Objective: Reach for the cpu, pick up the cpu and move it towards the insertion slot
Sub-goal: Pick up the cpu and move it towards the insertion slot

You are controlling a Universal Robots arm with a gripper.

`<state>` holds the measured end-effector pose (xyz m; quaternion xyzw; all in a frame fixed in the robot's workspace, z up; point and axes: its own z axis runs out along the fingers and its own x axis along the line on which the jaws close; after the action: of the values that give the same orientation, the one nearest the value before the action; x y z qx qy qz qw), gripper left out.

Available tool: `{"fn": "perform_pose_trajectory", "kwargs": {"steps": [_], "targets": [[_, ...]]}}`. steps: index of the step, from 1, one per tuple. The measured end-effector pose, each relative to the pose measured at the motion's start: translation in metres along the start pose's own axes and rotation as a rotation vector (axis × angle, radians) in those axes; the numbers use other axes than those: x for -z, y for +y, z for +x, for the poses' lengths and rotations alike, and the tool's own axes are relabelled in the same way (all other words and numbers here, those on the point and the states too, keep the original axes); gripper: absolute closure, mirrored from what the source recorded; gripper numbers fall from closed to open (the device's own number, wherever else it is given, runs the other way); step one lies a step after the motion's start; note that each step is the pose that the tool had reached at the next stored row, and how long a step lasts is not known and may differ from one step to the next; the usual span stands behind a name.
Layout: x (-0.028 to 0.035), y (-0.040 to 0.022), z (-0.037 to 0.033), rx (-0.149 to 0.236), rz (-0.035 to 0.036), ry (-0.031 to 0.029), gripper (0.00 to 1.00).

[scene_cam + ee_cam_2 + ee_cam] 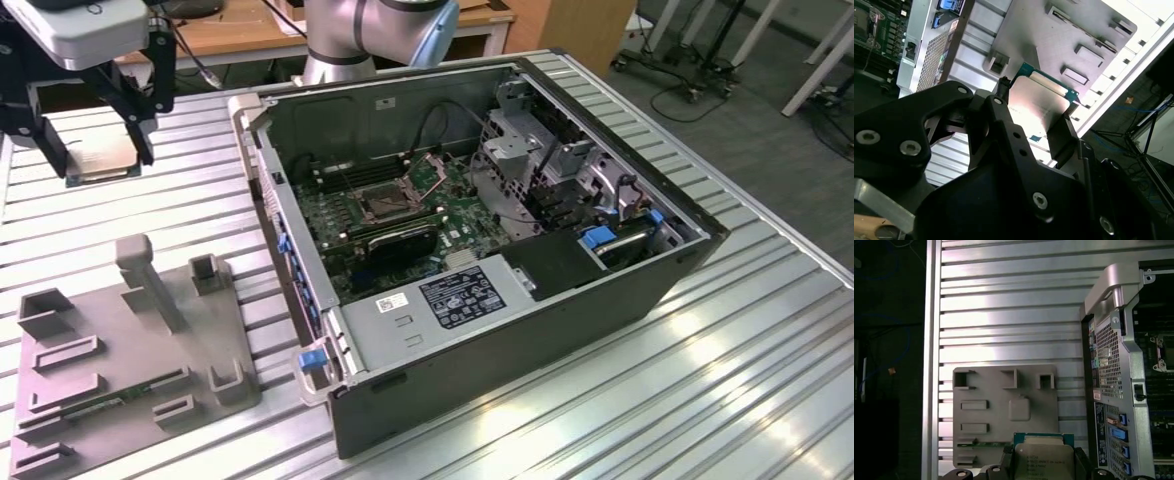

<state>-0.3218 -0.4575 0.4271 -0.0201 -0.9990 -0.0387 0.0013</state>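
Gripper (100, 158) clamped on the cpu (96, 166); fingers (1061, 137) bear on its opposite edges, silvery face unobstructed in the first wrist view. Chip hangs clear above the slatted table (667, 380), at the exterior view's far left, well apart from the open computer case (534, 330); gray holder tray (127, 350) lies nearer, below it. Insertion slot (387, 205) sits on the green board inside the case. Judgement: pick-up appears complete; the move toward the slot is the step in hand. It calls for a level chip, an edge-only grip without slip, a path over the case wall with margin, and square alignment to the slot.
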Motion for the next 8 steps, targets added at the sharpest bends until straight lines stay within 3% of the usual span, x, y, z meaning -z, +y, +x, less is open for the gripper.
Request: {"fn": "perform_pose_trajectory", "kwargs": {"steps": [8], "targets": [[0.0, 0.0002, -0.006, 0.0, 0.0, 0.0, 0.46]]}}
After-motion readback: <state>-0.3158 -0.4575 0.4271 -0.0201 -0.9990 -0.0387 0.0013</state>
